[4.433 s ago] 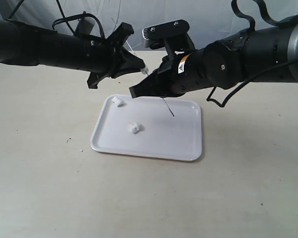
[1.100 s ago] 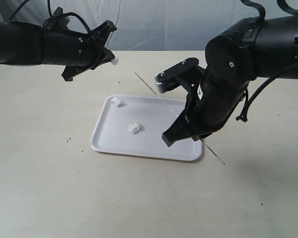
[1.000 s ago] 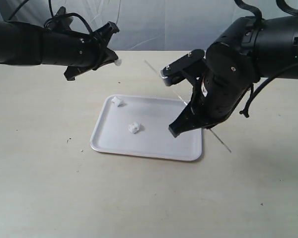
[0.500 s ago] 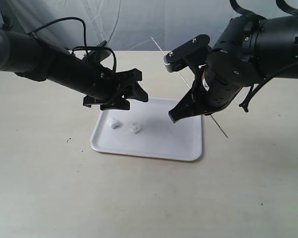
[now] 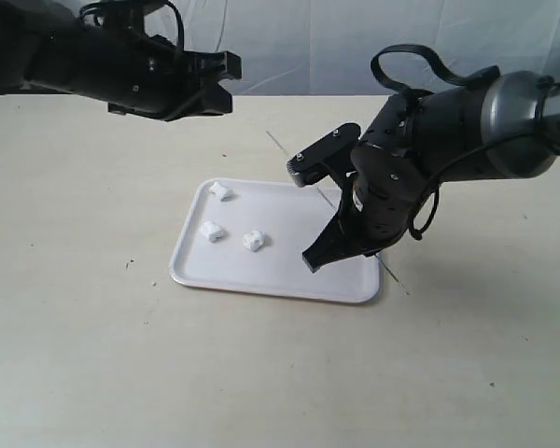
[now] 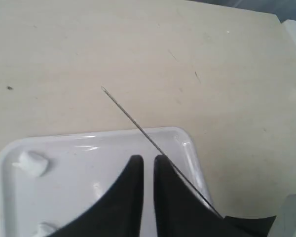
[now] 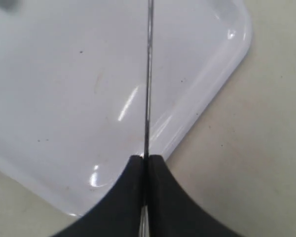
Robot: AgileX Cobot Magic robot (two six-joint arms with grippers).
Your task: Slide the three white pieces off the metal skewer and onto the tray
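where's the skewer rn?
Exterior view, right side: the metal skewer is clamped in the right tool, slanting over the right end of the tray.

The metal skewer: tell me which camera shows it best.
The left wrist view: the metal skewer shows a long bare stretch, pointed tip included, crossing the tray corner. The right wrist view shows a straight length pinched in the jaws of the right gripper. The exterior view gives only a faint line.
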